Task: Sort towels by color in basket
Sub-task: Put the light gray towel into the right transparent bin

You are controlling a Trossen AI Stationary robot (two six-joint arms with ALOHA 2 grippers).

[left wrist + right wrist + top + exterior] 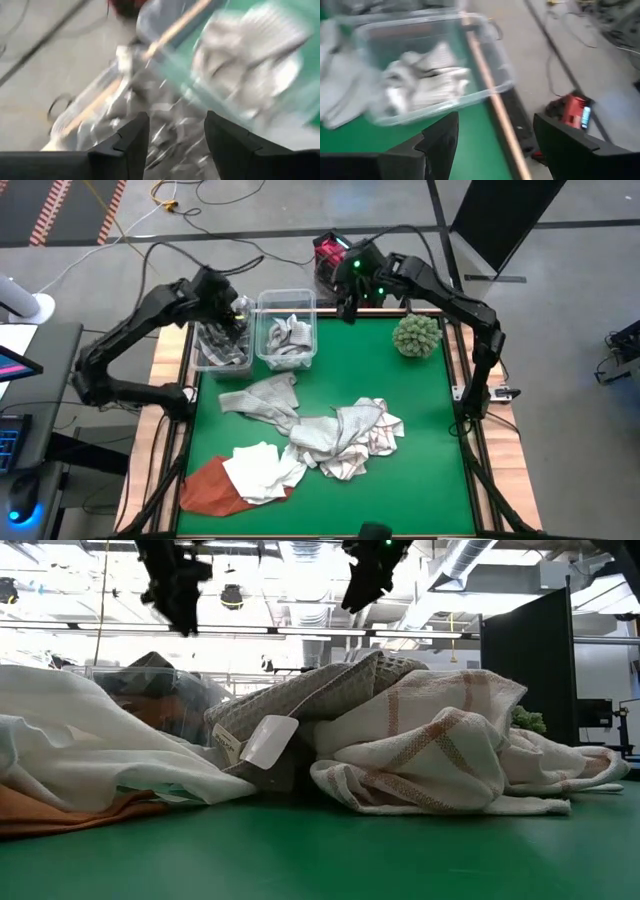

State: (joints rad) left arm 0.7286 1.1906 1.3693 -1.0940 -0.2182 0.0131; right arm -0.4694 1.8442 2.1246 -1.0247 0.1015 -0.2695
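Note:
Two clear bins stand at the table's far left. The left bin (222, 348) holds dark grey towels, the right bin (287, 330) light checked ones (422, 80). My left gripper (177, 120) hangs open above the left bin with nothing between its fingers. My right gripper (495, 122) is open and empty too, high up just right of the right bin near the far edge (348, 308). Loose towels lie heaped mid-table: grey (265, 398), checked (350, 435), white (262, 470) and rust-orange (208, 488).
A round green spiky ball (417, 335) sits at the far right of the green mat. A red device (572, 112) lies on the floor beyond the far edge. Bare green mat (430, 470) shows at the near right.

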